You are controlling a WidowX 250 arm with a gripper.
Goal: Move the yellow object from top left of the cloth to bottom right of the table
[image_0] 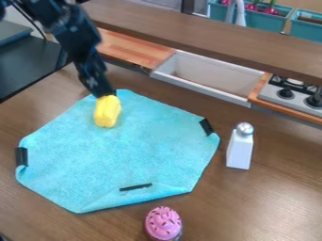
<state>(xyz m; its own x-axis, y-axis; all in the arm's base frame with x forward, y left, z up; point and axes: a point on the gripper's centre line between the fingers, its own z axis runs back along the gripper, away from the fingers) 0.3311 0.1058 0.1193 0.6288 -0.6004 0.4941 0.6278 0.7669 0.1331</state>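
Blue cloth [151,150]; yellow object [108,113] beneath tool [106,94].

Black jointed robot arm [72,35] in upper left, slanting down toward right; black gripper [104,92] at its lower end, pointing downward, slightly tilted.

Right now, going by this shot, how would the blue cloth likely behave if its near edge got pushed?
The cloth would probably buckle rather than slide stiffly, since its near edge already curls and creases. It looks thin and light for its spread. The black strips near its borders look like tape, so it may resist shifting as a whole.
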